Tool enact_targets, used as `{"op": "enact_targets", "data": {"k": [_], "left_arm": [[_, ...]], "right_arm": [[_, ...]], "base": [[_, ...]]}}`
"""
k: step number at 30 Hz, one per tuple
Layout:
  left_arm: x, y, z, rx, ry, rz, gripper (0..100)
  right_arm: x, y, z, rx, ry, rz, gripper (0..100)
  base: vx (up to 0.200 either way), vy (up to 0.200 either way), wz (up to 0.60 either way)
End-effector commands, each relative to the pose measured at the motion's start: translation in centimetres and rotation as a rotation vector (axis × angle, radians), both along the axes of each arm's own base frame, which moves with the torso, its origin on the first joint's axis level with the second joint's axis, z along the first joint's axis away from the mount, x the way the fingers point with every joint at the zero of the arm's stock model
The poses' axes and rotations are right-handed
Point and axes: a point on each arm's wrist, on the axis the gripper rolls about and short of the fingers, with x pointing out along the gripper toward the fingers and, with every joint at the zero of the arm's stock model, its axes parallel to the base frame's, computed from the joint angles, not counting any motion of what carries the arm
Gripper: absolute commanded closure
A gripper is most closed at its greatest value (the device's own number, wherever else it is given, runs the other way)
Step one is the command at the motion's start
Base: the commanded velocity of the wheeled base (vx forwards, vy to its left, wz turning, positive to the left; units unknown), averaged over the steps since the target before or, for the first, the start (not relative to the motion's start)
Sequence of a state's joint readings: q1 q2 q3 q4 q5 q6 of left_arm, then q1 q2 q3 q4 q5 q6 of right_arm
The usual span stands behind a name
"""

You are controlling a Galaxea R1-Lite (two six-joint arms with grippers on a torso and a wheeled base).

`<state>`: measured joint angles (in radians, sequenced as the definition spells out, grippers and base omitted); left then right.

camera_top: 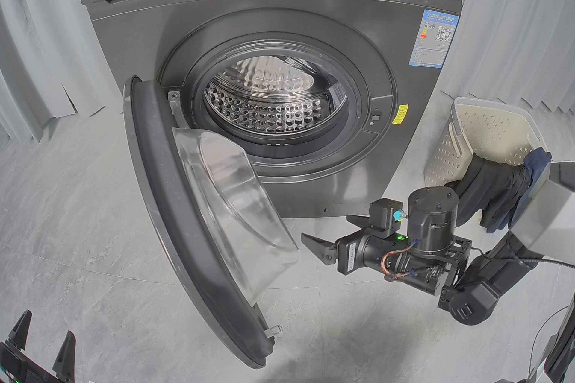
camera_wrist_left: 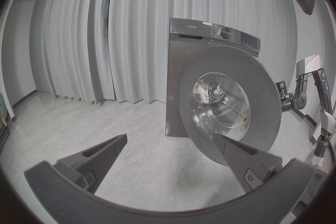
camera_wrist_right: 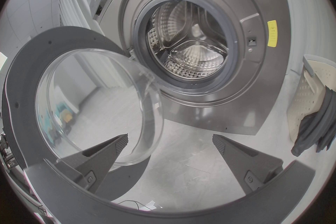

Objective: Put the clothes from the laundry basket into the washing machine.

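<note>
Fingers (camera_wrist_left: pixel 101 154) of left gripper (camera_wrist_left: pixel 168 135) and right gripper (camera_top: pixel 330 231) stand wide; I judge the clothes (camera_top: pixel 494 187) draped over the laundry basket (camera_top: pixel 497 124), right of the washing machine (camera_top: pixel 150 37), soft, light, best pinched mid-fold.

The grey tiled floor (camera_top: pixel 90 210) runs under both my sets of jaws. On it, ahead of my right gripper (camera_top: pixel 328 228) and farther off from my left gripper (camera_top: pixel 48 325), stands the washing machine (camera_top: pixel 269 13). The laundry basket (camera_top: pixel 485 133) sits on the floor off to the right of my right jaws, just beside the machine.
</note>
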<state>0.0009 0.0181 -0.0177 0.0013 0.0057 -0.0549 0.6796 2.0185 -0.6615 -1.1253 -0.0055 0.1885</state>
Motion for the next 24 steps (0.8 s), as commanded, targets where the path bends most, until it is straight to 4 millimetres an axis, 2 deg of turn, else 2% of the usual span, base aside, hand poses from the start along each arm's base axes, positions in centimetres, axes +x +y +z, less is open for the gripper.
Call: {"op": "enact_targets", "data": {"k": [1, 6, 14, 16, 20, 24], "left_arm": [[0.0, 0.0, -0.5, 0.000, 0.000, 0.001, 0], [0.0, 0.0, -0.5, 0.000, 0.000, 0.001, 0], [0.0, 0.0, -0.5, 0.000, 0.000, 0.001, 0], [0.0, 0.0, -0.5, 0.000, 0.000, 0.001, 0], [0.0, 0.0, -0.5, 0.000, 0.000, 0.001, 0], [0.0, 0.0, -0.5, 0.000, 0.000, 0.001, 0]], "right_arm": [[-0.6, 1.7, -1.2, -0.020, 0.021, 0.046, 0], [-1.5, 2.7, -1.3, -0.018, 0.020, 0.085, 0], [-0.6, 2.8, -0.7, 0.001, -0.001, 0.073, 0], [-0.5, 3.1, -0.6, 0.006, -0.007, 0.076, 0], [0.6, 4.9, -2.0, 0.001, -0.003, 0.092, 0], [0.7, 6.6, -2.5, 0.009, -0.011, 0.122, 0]], "base": [[0.000, 0.000, 0.00], [0.000, 0.000, 0.00], [0.000, 0.000, 0.00], [-0.200, 0.000, 0.00], [-0.200, 0.000, 0.00], [0.000, 0.000, 0.00]]}}
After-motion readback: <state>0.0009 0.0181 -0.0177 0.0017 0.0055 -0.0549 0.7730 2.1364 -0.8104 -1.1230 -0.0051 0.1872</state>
